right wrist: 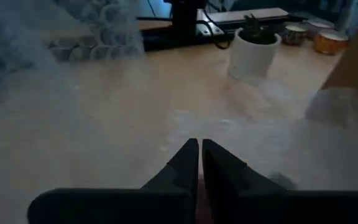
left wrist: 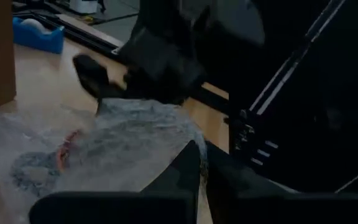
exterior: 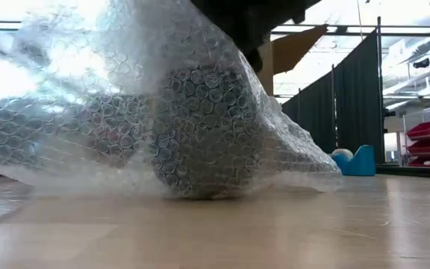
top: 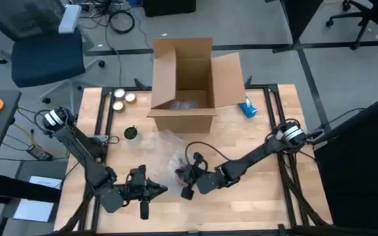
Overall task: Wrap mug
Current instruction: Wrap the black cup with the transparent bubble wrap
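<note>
A dark mug [exterior: 200, 127] stands on the table under a sheet of clear bubble wrap [exterior: 125, 90], which drapes over it like a tent. In the high view the bubble wrap [top: 172, 156] lies at the table's middle front. My right gripper [top: 188, 182] reaches in from the right and is shut at the top of the wrap, shown dark in the low view [exterior: 252, 26]. My left gripper [left wrist: 199, 163] is shut just left of the wrap, near the front edge [top: 160, 191]. My right gripper is shut on the bubble wrap at its raised part above the mug [exterior: 226, 45], coming slanting from the table's right. The wrap hangs from there over the mug, its edges [exterior: 297, 168] on the table. My left gripper's shut fingertips stand at the wrap's near-left edge [left wrist: 185, 140]; I cannot tell whether they touch it.
An open cardboard box [top: 186, 85] stands at the far middle, with a blue tape dispenser [top: 247, 108] to its right. A small potted plant [top: 130, 134] and round tins [top: 120, 98] sit at the far left. Bare wood lies at the front right.
</note>
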Action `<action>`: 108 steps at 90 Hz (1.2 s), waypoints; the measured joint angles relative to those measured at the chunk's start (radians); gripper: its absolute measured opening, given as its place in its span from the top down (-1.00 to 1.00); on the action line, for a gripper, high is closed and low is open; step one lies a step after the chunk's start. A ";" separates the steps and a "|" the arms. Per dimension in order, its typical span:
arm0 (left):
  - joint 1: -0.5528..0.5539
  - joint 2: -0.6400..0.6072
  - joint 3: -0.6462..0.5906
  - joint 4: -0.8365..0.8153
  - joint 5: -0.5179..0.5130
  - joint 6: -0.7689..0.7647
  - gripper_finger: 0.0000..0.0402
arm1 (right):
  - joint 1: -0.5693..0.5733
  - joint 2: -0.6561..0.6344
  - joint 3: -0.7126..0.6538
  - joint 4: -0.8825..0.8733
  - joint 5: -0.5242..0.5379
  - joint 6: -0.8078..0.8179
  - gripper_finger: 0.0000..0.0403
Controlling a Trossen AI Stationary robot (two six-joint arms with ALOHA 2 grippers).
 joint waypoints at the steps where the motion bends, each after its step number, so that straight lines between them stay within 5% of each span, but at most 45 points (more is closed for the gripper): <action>1: 0.002 0.000 0.000 0.007 0.000 0.006 1.00 | -0.001 0.000 0.000 0.000 -0.005 0.000 1.00; 16: 0.033 0.000 0.000 0.079 0.033 0.084 1.00 | 0.001 -0.018 0.000 -0.018 -0.035 -0.020 1.00; 51: 0.047 0.000 0.000 0.103 0.055 0.100 1.00 | 0.078 -0.218 0.002 -0.193 0.073 -0.031 1.00; 76: 0.061 0.000 0.000 0.113 0.054 0.100 1.00 | 0.057 -0.130 0.002 -0.289 0.073 0.107 1.00; 108: 0.066 0.000 0.000 0.113 0.053 0.100 1.00 | 0.010 -0.030 0.001 -0.090 -0.098 0.067 1.00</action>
